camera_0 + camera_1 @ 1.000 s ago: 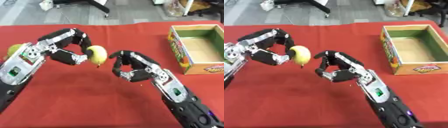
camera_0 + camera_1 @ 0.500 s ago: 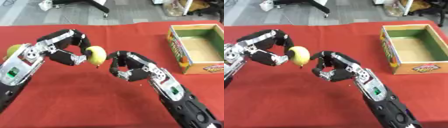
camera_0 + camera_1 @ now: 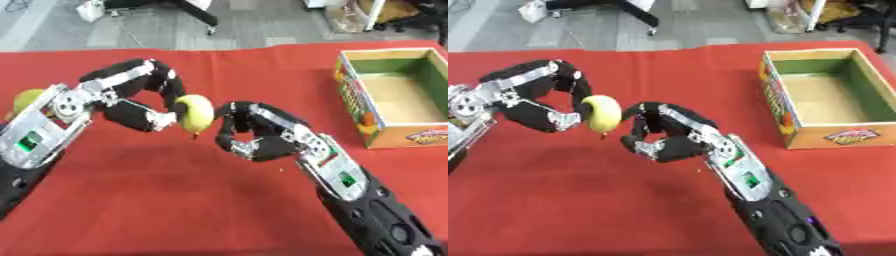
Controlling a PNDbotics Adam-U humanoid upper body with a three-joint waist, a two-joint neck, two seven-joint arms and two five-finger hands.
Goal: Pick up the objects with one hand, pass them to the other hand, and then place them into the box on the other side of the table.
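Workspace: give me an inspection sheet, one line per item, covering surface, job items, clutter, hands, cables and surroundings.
Surface: red tablecloth, flat, no spills seen.
Job's things: yellow-green fruit held above the cloth between the two hands; cardboard box open and empty at the table's right side; a second yellow-green fruit partly hidden behind the left arm.
Clutter: nothing seen.
Hands: left hand curled round the fruit; right hand right beside the fruit with fingers curled, not enclosing it; contact cannot be told.
Cables: nothing seen on the table.
Surroundings: grey floor beyond the far edge, with dark furniture legs and other items too unclear to name.
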